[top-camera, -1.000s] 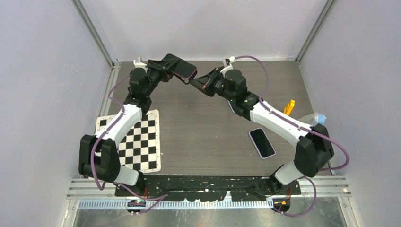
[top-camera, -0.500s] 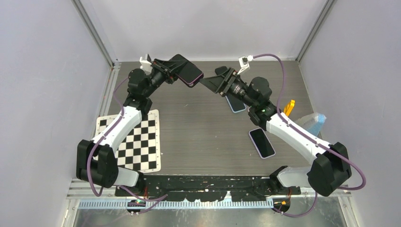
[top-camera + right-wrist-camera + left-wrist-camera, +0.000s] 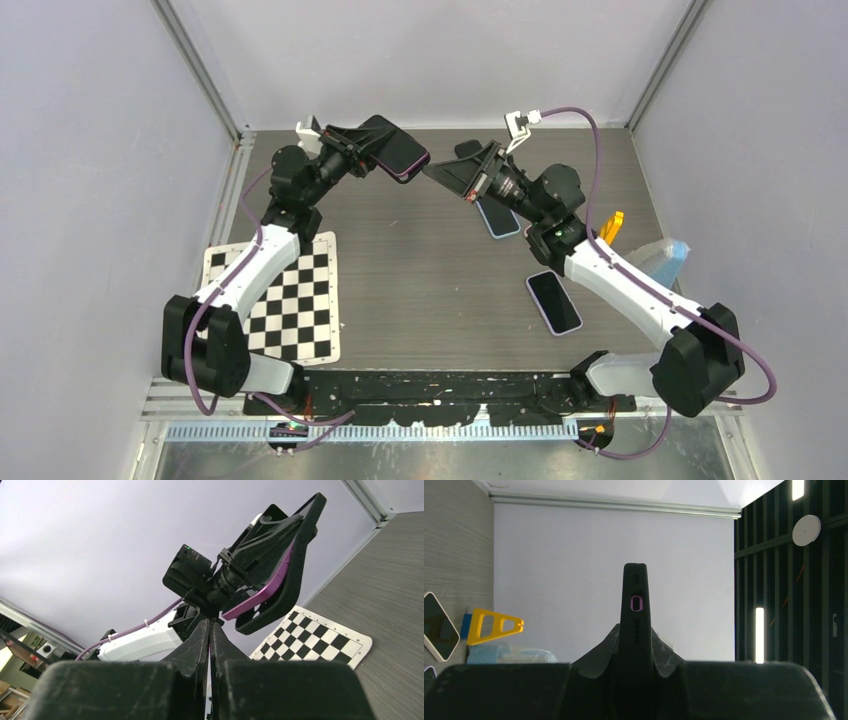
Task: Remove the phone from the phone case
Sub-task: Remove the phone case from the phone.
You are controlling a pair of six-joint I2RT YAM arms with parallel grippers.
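Observation:
My left gripper [image 3: 362, 152] is shut on a black phone case [image 3: 396, 146] and holds it up in the air at the back of the table. In the left wrist view the case [image 3: 635, 605] stands edge-on between the fingers of the left gripper [image 3: 635, 636]. In the right wrist view a purple phone [image 3: 262, 590] sits in the case [image 3: 298, 555], and its lower end is lifted out of the case shell. My right gripper [image 3: 432, 172] is shut and empty. Its tips are just right of and below the case's near corner, and it shows in its own view [image 3: 210, 624].
Two bare phones lie on the table, one [image 3: 497, 216] under the right wrist and one [image 3: 553, 301] nearer the front right. A yellow piece [image 3: 611, 226] and a blue packet [image 3: 666, 258] lie at the right edge. A checkerboard sheet [image 3: 290, 300] lies front left.
The right arm has risen and uncovered more of the phone lying under it. The left gripper has shifted the cased phone slightly right. Little has moved in the last half second.

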